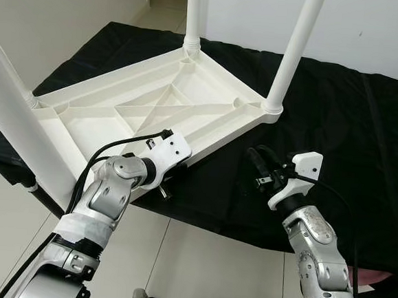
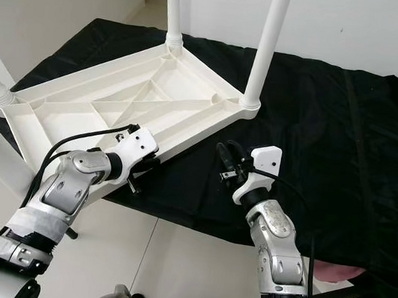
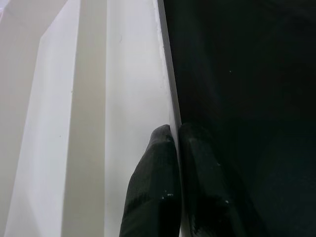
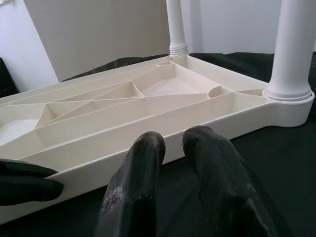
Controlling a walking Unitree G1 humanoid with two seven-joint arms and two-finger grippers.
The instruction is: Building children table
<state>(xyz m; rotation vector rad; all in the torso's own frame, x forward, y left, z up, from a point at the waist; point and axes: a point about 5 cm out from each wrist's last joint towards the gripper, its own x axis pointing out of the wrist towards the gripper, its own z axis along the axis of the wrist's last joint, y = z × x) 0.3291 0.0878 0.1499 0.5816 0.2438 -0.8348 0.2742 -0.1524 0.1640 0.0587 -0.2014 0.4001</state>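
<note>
Left eye view: we see a white plastic children's table (image 1: 168,105) lying upside down on a black cloth (image 1: 337,139), its ribbed underside facing up
Table position: it fills the 9 to 12 o'clock part of the scene, with one long edge running diagonally toward us
Legs: four white legs (image 1: 294,49) stand upright from the corner sockets; the far two are at 12 and 1 o'clock, a third at 9 o'clock, and the nearest crosses the frame at 8 o'clock
Cloth: it spreads under the table and out to 3 o'clock, its front edge hanging over the pale tiled floor (image 1: 196,266)
Left gripper (image 3: 177,140): at 7 o'clock, on the near long edge of the table; in the left wrist view we see one black finger on the white side and one on the dark side of that edge, pinched onto the rim with only the thin wall between them
Right gripper (image 4: 170,140): at 5 o'clock, over the cloth just beside the same edge, apart from it; its fingers are slightly parted with a narrow gap, and we see nothing held between them
Right wrist view: the table's near edge runs across ahead of the fingertips, with a corner leg socket at 3 o'clock and a black finger of the left gripper on the rim at 8 o'clock
</note>
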